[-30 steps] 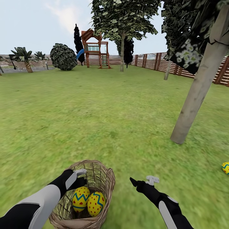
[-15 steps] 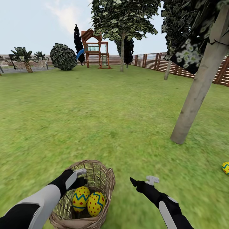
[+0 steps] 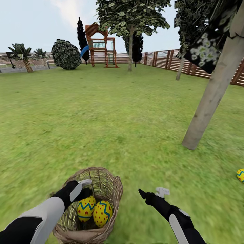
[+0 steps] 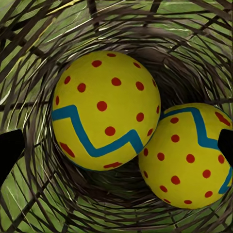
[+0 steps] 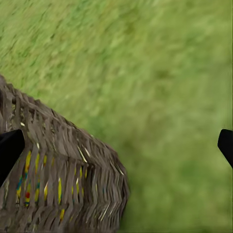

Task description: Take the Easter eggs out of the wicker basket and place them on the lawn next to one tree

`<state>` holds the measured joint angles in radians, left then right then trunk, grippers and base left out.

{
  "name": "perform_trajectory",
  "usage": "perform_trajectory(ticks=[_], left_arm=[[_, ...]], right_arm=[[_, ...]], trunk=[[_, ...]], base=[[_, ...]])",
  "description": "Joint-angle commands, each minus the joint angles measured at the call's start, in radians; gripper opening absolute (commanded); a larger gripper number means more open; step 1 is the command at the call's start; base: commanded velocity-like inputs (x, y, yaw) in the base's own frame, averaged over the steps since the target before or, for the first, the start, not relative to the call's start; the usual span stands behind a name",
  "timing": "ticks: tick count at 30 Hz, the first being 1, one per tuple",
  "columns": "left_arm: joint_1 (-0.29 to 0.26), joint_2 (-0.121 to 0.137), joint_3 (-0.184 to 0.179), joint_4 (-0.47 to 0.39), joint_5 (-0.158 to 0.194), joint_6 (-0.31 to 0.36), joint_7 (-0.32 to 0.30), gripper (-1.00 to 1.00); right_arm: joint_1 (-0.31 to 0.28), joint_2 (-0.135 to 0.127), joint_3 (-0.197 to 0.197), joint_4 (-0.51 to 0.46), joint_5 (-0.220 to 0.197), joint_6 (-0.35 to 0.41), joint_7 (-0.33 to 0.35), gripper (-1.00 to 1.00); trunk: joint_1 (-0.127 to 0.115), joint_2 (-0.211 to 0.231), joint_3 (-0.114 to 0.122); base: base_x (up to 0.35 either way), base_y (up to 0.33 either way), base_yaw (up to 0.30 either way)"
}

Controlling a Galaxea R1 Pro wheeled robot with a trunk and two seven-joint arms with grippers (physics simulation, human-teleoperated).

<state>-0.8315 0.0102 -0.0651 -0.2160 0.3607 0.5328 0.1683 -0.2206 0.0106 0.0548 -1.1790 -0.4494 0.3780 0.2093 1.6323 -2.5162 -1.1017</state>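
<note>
1. The left gripper (image 3: 84, 193) reaches down into the round tan-brown wicker basket (image 3: 113, 189) at the bottom of the head view. Its tips are visible inside the rim there. In the left wrist view its two black fingertips (image 4: 9, 150) sit far apart at the edges, so it is open and holds nothing.
2. Two yellow eggs with red dots and blue zigzag bands (image 3: 94, 210) lie deep in the basket, touching each other. The left wrist view looks right down on them (image 4: 106, 110).
3. The right gripper (image 3: 150, 192) hangs over the grass just beside the basket. Its black tips (image 5: 10, 145) are far apart in the right wrist view, so it is open and empty too. That view is blurry, but bits of egg colour peek through the basket wall (image 5: 63, 179).
4. A pale grey tree trunk (image 3: 210, 98) leans on the right. Its top is cut off.
5. A third spotted yellow egg (image 3: 240, 175) lies on the grass near that tree, half cut off at the edge.
6. The green lawn (image 3: 101, 112) is wide and flat. Far back stand a brown wooden fence (image 3: 189, 66), a wooden playset (image 3: 100, 47) and a round bush (image 3: 66, 54).
</note>
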Motion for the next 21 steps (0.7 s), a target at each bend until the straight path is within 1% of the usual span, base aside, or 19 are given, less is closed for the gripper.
perform_trajectory(ticks=[1, 5, 8, 9, 12, 13, 16, 18, 21], left_arm=[[0.0, 0.001, -0.007, -0.002, 0.011, 0.004, 0.007, 1.0], [0.0, 0.001, -0.007, -0.002, 0.011, 0.001, 0.007, 1.0], [0.0, 0.001, -0.007, -0.002, 0.01, 0.0, 0.007, 1.0], [0.0, 0.001, -0.007, -0.002, 0.01, -0.001, 0.007, 1.0], [0.0, 0.001, -0.007, -0.003, 0.01, -0.002, 0.007, 1.0], [0.0, 0.001, -0.007, -0.003, 0.01, -0.002, 0.007, 1.0], [0.0, 0.001, -0.007, -0.003, 0.009, -0.004, 0.007, 1.0], [0.0, 0.001, -0.007, -0.003, 0.009, -0.008, 0.007, 1.0], [0.0, 0.001, -0.007, -0.003, 0.009, -0.013, 0.007, 1.0]], right_arm=[[0.0, 0.0, -0.001, -0.002, -0.006, 0.005, 0.001, 1.0], [0.001, 0.0, -0.003, -0.039, -0.006, 0.004, 0.001, 1.0], [0.012, -0.001, -0.005, -0.104, -0.008, 0.005, 0.002, 1.0], [0.04, -0.002, -0.008, -0.159, -0.01, 0.01, 0.002, 1.0], [0.094, -0.004, -0.011, -0.242, -0.012, 0.034, 0.002, 1.0], [0.123, -0.005, -0.012, -0.293, -0.013, 0.051, 0.005, 1.0], [0.154, -0.005, -0.014, -0.359, -0.013, 0.07, 0.025, 1.0], [0.162, -0.006, -0.014, -0.376, -0.013, 0.076, 0.039, 1.0], [0.17, -0.006, -0.015, -0.393, -0.013, 0.081, 0.056, 1.0]], trunk=[[0.0, -0.001, -0.005], [0.002, -0.002, -0.02], [0.002, -0.002, -0.02], [0.002, -0.002, -0.02], [0.002, -0.002, -0.02], [0.002, -0.002, -0.02], [0.002, -0.002, -0.02], [0.002, -0.002, -0.02], [0.003, -0.002, -0.032]], base=[[0.0, 0.0, 0.0], [0.0, 0.0, 0.0], [0.0, 0.0, 0.0], [0.0, 0.0, 0.0], [0.0, 0.0, 0.0], [0.0, 0.0, 0.0], [0.0, 0.0, 0.0], [0.0, 0.0, 0.0], [0.0, 0.0, 0.0]])
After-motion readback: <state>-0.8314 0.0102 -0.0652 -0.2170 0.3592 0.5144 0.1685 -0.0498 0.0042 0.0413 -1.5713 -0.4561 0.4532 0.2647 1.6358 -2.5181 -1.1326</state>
